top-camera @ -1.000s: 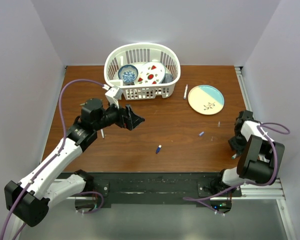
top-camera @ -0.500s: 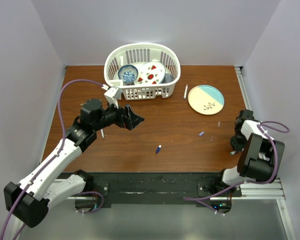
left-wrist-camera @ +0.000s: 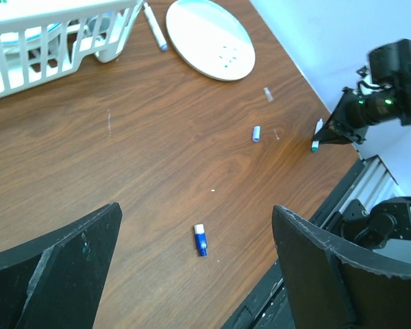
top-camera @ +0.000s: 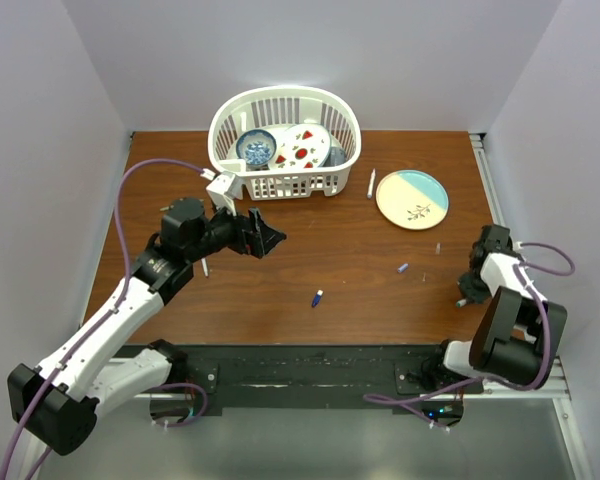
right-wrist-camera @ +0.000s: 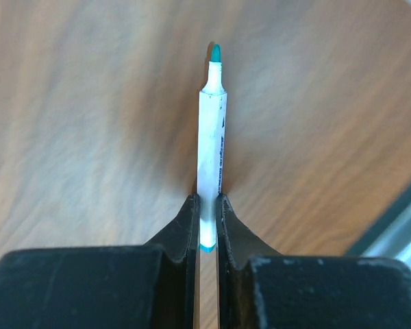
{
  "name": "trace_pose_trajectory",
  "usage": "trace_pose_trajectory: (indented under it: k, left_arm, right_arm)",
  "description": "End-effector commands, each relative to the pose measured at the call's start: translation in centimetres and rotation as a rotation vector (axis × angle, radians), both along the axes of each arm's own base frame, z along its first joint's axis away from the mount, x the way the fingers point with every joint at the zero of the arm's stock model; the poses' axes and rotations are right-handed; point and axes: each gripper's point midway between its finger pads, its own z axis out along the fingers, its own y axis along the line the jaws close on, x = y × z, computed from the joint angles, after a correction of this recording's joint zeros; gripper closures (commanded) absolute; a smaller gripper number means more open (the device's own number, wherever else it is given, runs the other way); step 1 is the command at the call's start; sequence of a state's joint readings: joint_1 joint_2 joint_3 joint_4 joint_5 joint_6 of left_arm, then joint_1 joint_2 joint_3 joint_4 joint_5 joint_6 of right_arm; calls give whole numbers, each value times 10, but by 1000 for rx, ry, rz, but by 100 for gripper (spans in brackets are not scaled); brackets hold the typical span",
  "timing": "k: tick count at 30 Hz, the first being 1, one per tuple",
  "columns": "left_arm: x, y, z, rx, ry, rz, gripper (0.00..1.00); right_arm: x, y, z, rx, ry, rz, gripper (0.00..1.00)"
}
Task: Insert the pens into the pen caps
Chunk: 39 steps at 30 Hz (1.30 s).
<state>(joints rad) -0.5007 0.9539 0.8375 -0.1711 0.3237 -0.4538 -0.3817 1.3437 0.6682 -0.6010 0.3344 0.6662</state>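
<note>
**Right gripper clamps the green-tipped pen at the table's right edge**

The right gripper (right-wrist-camera: 207, 204) has its jaws closed tight on the green-tipped pen (right-wrist-camera: 211, 130). It pinches the white barrel near the back end, and the green tip points away from the wrist over the wooden table (top-camera: 350, 240). From the overhead view this grip sits low at the far right of the table, near the edge. The left wrist camera catches the same pen poking out of the gripper, tip angled down towards the wood.

Across on the left, the left gripper (top-camera: 265, 235) hangs above the table with its jaws spread wide and nothing between them. It sits just in front of the white basket (top-camera: 285, 185).

The loose pieces are scattered. A blue cap (top-camera: 317, 298) with a white end lies mid-table towards the near side. A smaller bluish cap (top-camera: 403, 268) lies further right, well apart from the first. A white pen (top-camera: 371, 183) rests between the basket and the plate (top-camera: 412, 198). A second white pen (top-camera: 205, 266) lies beside the left arm.
</note>
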Motion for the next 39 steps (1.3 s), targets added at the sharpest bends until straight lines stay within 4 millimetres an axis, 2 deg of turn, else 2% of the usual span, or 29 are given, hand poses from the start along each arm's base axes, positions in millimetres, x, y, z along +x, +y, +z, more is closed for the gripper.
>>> trace_pose_trajectory:
  k: [1, 5, 6, 8, 10, 13, 14, 15, 16, 17, 18, 20, 21, 24, 25, 28, 33, 35, 39]
  left_arm:
    - [7, 0, -3, 2, 47, 43, 5]
    - [9, -10, -15, -41, 111, 30, 7]
    - [10, -13, -17, -66, 138, 31, 7]
    - [9, -22, -25, -90, 185, 2, 8]
    - [12, -31, -21, -138, 201, -14, 11]
    - [23, -41, -18, -199, 208, -18, 13]
    - [27, -47, -17, -224, 205, -30, 13]
    - [31, -50, -15, -248, 214, -28, 13]
    - [34, -52, -15, -259, 223, -25, 14]
    - [41, -56, -18, -271, 229, -24, 15]
    - [44, -60, -16, -292, 241, -22, 16]
    - [51, -68, -15, -325, 234, -46, 18]
    - [54, -70, -15, -339, 235, -47, 19]
    - [62, -77, -23, -357, 250, -54, 21]
    - [62, -80, -32, -353, 273, -68, 21]
    - [56, -92, -29, -381, 253, -148, 22]
    - [44, -121, -23, -378, 207, -254, 23]
    - [44, -130, -33, -354, 227, -253, 25]
    - [39, -140, -35, -372, 234, -280, 40]
  right_arm:
    - [21, 17, 9, 56, -148, 90, 100]
    - [37, 23, 38, 28, -235, 167, 100]
    - [43, 32, 45, 23, -243, 216, 100]
    - [52, 36, 66, -37, -254, 266, 100]
    - [67, 58, 89, -70, -302, 357, 100]
    - [93, 102, 113, 3, -422, 506, 100]
    - [99, 123, 117, 48, -461, 577, 100]
    - [102, 159, 122, 146, -511, 701, 100]
    - [111, 179, 128, 193, -578, 769, 100]
    - [111, 197, 131, 248, -608, 828, 100]
    - [104, 230, 135, 348, -634, 923, 100]
    - [101, 260, 142, 399, -683, 1011, 100]
    - [90, 283, 145, 440, -691, 1084, 100]
    - [74, 317, 164, 494, -782, 1181, 100]
    - [71, 324, 175, 501, -832, 1207, 100]
    - [57, 345, 188, 535, -881, 1291, 100]
    - [47, 359, 190, 563, -870, 1336, 100]
    - [44, 362, 193, 570, -882, 1346, 100]
    - [38, 368, 196, 594, -888, 1361, 100]
